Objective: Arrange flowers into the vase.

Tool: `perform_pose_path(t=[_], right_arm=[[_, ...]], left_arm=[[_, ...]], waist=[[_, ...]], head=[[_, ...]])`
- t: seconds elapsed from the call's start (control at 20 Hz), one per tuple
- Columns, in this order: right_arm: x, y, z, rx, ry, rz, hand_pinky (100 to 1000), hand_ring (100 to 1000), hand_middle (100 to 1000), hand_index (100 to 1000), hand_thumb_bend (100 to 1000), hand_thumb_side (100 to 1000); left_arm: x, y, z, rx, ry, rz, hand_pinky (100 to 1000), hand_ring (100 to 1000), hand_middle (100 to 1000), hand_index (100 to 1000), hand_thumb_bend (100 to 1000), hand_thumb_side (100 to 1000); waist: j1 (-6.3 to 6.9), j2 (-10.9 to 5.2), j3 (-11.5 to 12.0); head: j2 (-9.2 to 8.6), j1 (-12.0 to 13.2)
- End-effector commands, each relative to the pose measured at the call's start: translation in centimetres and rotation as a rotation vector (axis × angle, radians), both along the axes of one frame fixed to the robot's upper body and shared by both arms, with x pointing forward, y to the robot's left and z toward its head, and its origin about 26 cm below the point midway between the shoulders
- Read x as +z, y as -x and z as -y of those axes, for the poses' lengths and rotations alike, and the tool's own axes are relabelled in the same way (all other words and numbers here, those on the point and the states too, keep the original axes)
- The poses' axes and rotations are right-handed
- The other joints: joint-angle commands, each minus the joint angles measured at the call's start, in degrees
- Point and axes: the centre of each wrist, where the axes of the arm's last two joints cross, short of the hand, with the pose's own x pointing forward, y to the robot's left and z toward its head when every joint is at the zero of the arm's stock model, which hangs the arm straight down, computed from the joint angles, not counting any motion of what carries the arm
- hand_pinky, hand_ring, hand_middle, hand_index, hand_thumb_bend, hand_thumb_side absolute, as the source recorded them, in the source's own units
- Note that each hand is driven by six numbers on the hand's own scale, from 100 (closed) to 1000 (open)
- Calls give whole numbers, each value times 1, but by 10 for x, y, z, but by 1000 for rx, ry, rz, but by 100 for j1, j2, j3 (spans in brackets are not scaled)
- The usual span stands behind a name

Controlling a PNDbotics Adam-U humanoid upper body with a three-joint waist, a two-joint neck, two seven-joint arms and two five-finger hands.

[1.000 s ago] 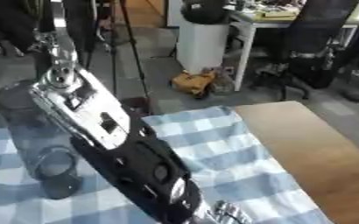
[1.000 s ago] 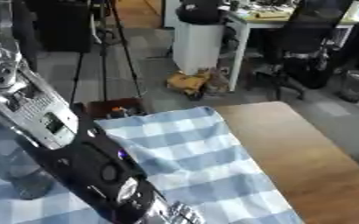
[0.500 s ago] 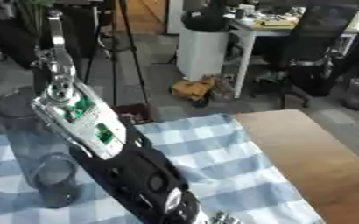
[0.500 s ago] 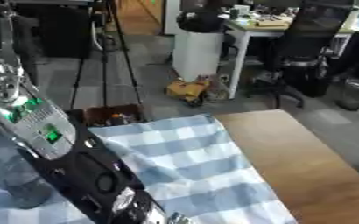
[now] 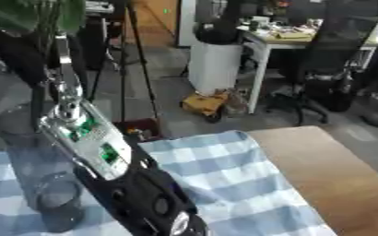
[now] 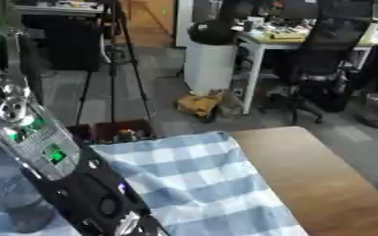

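Observation:
My right arm [image 5: 103, 156] rises steeply from the bottom edge to the top left, black below and silver with green lights higher up. It narrows to a thin silver part where my right hand [image 5: 62, 55] merges with dark blur. Green leaves of a flower [image 5: 35, 14] show right beside it at the top left corner. A dark stem-like strip [image 5: 37, 106] runs down from there toward the clear glass vase [image 5: 39, 193]. The vase stands on the blue checked cloth [image 5: 224, 175] just left of the arm. My right hand shows in both views.
The bare wooden tabletop [image 5: 337, 175] lies to the right of the cloth. Beyond the table's far edge are a tripod [image 5: 132, 55], a white bin [image 5: 216, 64], a desk and a black office chair [image 5: 337, 60].
The view has tilted upward, so the table sits lower in the picture. My right arm has lowered slightly beside the vase, and green leaves have come into view at the top left.

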Motion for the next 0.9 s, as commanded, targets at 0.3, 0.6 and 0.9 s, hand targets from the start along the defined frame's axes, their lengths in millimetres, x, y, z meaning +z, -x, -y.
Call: perform_pose_path(t=[0.3, 0.6, 0.9], right_arm=[[15, 2, 8, -14, 49, 96, 214, 210, 100, 100, 207, 607], [10, -5, 15, -93, 86, 77, 214, 213, 100, 100, 243, 624], [8, -6, 17, -167, 125, 61, 235, 260, 100, 116, 335, 673]], left_arm=[[8, 4, -2, 0, -10, 30, 686, 983, 936, 1000, 100, 1000], [8, 4, -4, 4, -12, 28, 686, 982, 930, 1000, 100, 1000], [9, 4, -3, -1, -12, 31, 687, 981, 927, 1000, 100, 1000]], waist=[[39, -69, 22], [42, -49, -8], [39, -47, -30]], head=[[-123, -22], [-101, -27], [-101, -38]])
